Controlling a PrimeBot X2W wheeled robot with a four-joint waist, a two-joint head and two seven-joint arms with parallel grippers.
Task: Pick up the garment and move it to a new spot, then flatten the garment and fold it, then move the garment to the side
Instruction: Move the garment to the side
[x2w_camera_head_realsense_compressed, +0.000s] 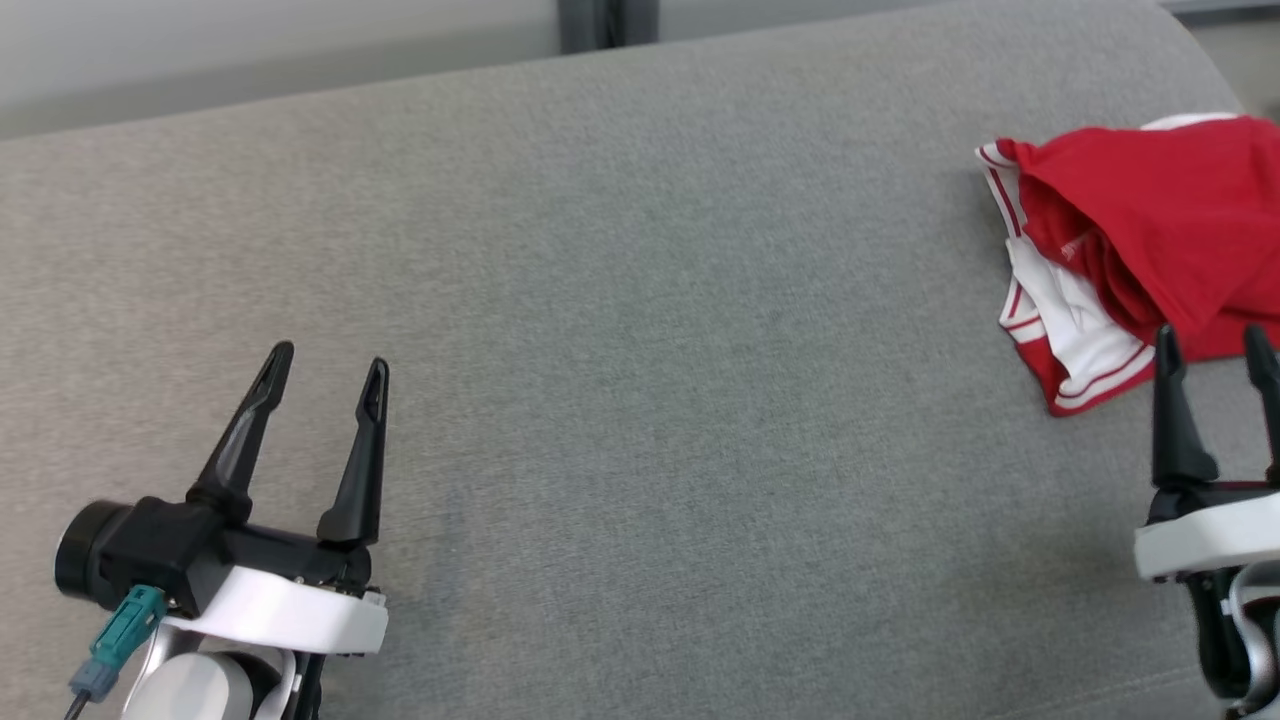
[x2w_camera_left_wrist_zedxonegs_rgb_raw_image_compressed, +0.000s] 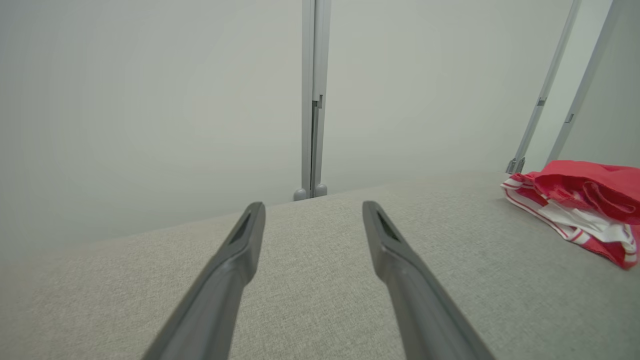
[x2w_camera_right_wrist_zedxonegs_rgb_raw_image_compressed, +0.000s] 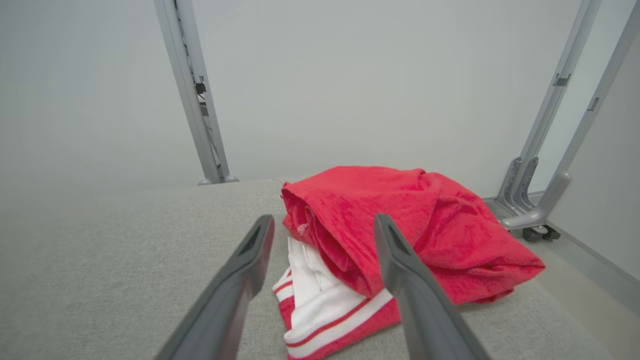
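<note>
The garment (x2w_camera_head_realsense_compressed: 1150, 230) is red with white panels and red-striped trim, lying bunched at the far right of the grey cushion (x2w_camera_head_realsense_compressed: 620, 300). It also shows in the left wrist view as the garment (x2w_camera_left_wrist_zedxonegs_rgb_raw_image_compressed: 585, 200) at the right edge, and up close as the garment (x2w_camera_right_wrist_zedxonegs_rgb_raw_image_compressed: 400, 235) in the right wrist view. My right gripper (x2w_camera_head_realsense_compressed: 1212, 345) stands open just in front of the heap, its fingers (x2w_camera_right_wrist_zedxonegs_rgb_raw_image_compressed: 250, 260) apart with nothing between them. At the lower left my left gripper (x2w_camera_head_realsense_compressed: 328, 360) is open and far from the cloth, seen too as the left gripper (x2w_camera_left_wrist_zedxonegs_rgb_raw_image_compressed: 312, 210) over bare cushion.
Grey metal frame posts (x2w_camera_right_wrist_zedxonegs_rgb_raw_image_compressed: 192, 95) stand behind the cushion against a pale wall. More posts and a castor (x2w_camera_right_wrist_zedxonegs_rgb_raw_image_compressed: 537, 232) rise beyond the cushion's right end, where the floor drops away. The cushion's back edge (x2w_camera_head_realsense_compressed: 300, 100) runs along the top.
</note>
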